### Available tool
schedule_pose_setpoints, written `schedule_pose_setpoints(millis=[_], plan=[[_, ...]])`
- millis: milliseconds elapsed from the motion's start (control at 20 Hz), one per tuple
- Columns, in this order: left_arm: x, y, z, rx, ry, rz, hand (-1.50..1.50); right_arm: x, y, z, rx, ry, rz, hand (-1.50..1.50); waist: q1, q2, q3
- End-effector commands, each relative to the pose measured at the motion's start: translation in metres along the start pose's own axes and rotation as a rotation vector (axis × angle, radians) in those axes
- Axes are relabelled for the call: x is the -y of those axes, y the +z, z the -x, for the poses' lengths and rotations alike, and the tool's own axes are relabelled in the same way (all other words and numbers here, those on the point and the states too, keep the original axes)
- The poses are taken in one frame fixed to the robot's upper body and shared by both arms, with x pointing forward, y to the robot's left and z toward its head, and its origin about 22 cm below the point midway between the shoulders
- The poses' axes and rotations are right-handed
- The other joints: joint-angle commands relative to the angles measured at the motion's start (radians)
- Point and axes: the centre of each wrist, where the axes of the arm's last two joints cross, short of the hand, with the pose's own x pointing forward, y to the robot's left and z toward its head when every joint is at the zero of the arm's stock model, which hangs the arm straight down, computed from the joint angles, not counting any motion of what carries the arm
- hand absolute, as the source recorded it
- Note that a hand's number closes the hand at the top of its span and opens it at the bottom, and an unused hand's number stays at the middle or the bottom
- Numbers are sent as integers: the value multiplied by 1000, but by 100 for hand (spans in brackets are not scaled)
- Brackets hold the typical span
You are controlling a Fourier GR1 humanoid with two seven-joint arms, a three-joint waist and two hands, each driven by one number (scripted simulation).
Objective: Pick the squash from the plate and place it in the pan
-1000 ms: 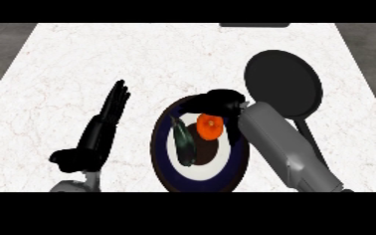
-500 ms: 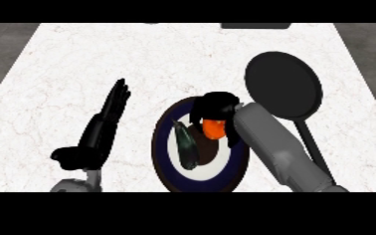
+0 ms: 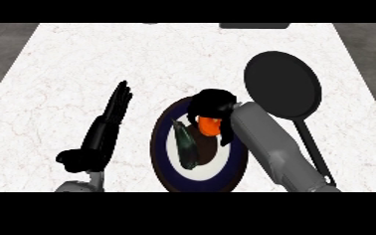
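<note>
The right hand (image 3: pixel 214 110) is curling round the orange squash (image 3: pixel 209 126) on the plate (image 3: pixel 160 144), left of the pan (image 3: pixel 283 84). The squash looks rigid, smooth, maybe slippery; gripping across its middle seems safest. The left hand (image 3: pixel 103 132) is resting open.

A single head view is given, aimed steeply down and close at the white marbled counter top (image 3: pixel 88 55). Both grey forearms are seen entering from the lower edge; the counter's far edge is out of sight past the top.
</note>
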Motion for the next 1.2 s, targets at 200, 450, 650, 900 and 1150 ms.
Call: schedule_pose_setpoints(millis=[200, 450, 650, 900, 1150], plan=[[-12, 4, 3, -20, -7, -52, 0, -27, 17, 11, -699, -326, 325, 150, -72, -9, 1], [-13, 10, 10, -43, -2, -43, 0, 7, 15, 9, -1060, -288, 615, 150, -38, -19, -2], [-4, 5, 6, -41, 10, -24, 0, 41, 4, -9, -1155, -191, 849, 150, -25, -22, 0], [-14, -6, 4, -22, -9, -21, 0, 85, -12, -51, -1208, -223, 1050, 150, -17, -9, 0], [-3, 12, 3, -20, 3, -9, 0, 86, -7, -82, -1319, -329, 1159, 150, -21, -4, 1]])
